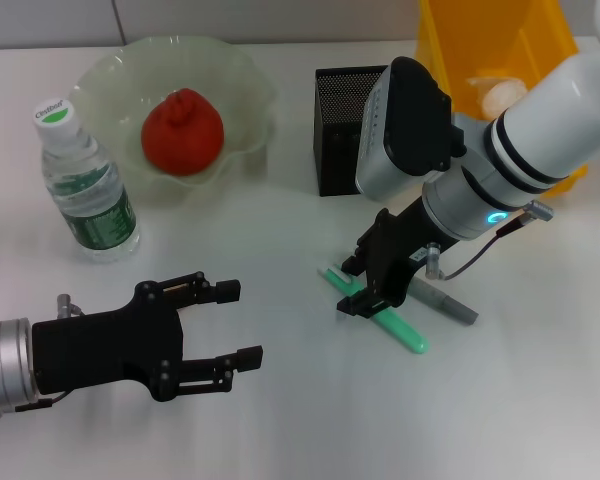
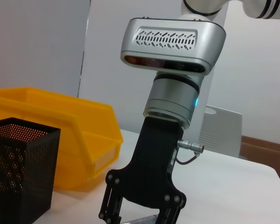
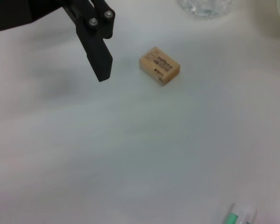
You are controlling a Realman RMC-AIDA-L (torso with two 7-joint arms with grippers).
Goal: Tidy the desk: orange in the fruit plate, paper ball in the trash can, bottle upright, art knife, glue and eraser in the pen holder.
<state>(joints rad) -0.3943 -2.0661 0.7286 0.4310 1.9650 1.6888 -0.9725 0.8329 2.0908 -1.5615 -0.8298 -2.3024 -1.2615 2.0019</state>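
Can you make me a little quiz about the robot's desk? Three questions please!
1. True or false: the orange lies in the plate.
2. What lies under the right end effector? A) orange B) knife C) plate
3. Fill in: the bottle stands ____.

Key: 1 true; 2 B; 3 upright.

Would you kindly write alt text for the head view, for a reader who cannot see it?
The right gripper reaches down over the art knife on the white desk, with the glue beside it. The left gripper hovers open nearby. Behind stand the upright bottle, the orange in the fruit plate, the pen holder and the trash can.
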